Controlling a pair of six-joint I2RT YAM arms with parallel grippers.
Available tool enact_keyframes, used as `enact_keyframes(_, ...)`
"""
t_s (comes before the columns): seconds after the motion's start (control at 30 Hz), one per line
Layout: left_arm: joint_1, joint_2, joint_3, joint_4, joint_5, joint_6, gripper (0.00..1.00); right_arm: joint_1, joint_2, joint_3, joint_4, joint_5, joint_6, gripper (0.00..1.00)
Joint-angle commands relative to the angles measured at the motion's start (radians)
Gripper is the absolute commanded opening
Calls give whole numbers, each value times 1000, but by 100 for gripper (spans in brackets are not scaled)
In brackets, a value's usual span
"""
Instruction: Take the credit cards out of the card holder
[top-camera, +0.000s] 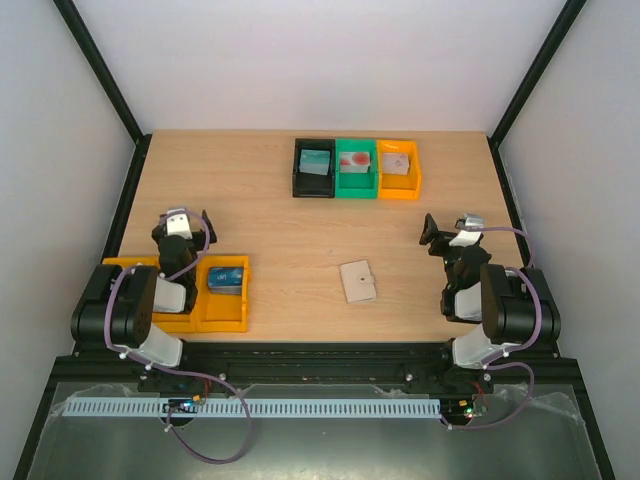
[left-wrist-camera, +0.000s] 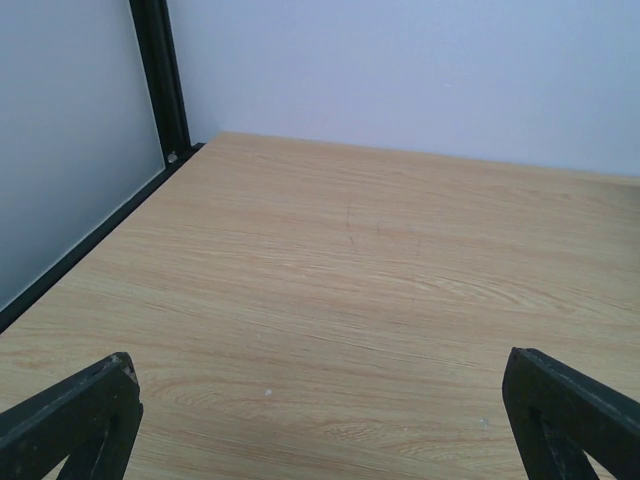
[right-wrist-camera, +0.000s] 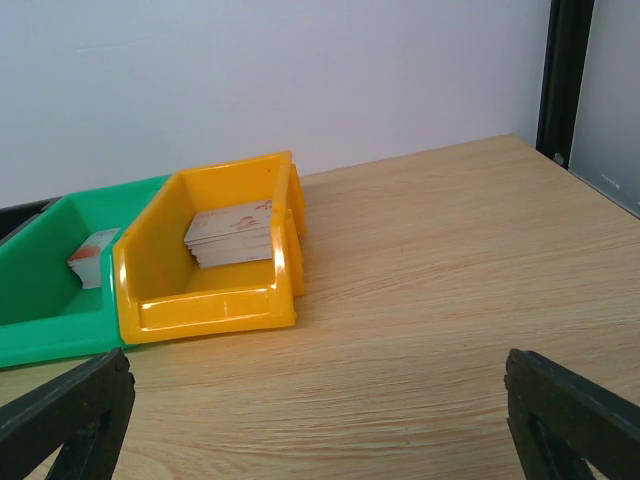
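One card holder (top-camera: 358, 282) lies closed on the counter (top-camera: 270, 220), cream side and snap dot up, near the front edge and right of centre. Whatever it holds is hidden.

Six bins stand on the wood. A black bin (top-camera: 300, 172), a green bin (top-camera: 357, 191) and a far yellow bin (top-camera: 414, 172) touch in a row at the far edge, each holding one stack of cards. Three near yellow bins (top-camera: 222, 318) sit side by side at the near left. The right one holds a blue stack (top-camera: 227, 278), and the other two are mostly under the left arm.

Both arms are folded back over their bases. The left gripper (top-camera: 186, 217) hangs just beyond the near yellow bins, jaws spread wide and empty. The right gripper (top-camera: 438, 235), also released and empty, faces the far row.

Bare wood lies between the card holder and both grippers. Black frame rails (top-camera: 128, 200) run along the counter's left and right edges.
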Motion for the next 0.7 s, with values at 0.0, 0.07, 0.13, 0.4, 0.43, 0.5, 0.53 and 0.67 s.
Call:
enact_keyframes(0.0, -3, 9, 21, 23, 35, 19, 99, 6, 0, 21, 13, 12, -15, 99)
enact_keyframes(0.07, -3, 9, 21, 25, 35, 19, 100, 6, -3, 19, 12, 11, -13, 99)
enact_keyframes(0.13, -3, 11, 20, 24, 35, 19, 99, 6, -12, 11, 26, 19, -9, 99)
enact_keyframes(0.4, -1, -18, 38, -13, 59, 26, 100, -1, -354, 195, -462, 223, 136, 99)
enact_keyframes(0.43, 0, -43, 61, -74, 64, 27, 99, -1, -385, 238, -521, 237, 155, 99)
enact_keyframes(0.5, 3, -101, 137, -254, 76, 31, 100, -2, -435, 326, -649, 217, 173, 99)
enact_keyframes(0.53, 4, -128, 187, -359, 86, 41, 99, -4, -455, 368, -704, 186, 175, 99)
enact_keyframes(0.67, 20, -223, 389, -740, 141, 61, 99, -5, -501, 476, -871, -63, 194, 99)
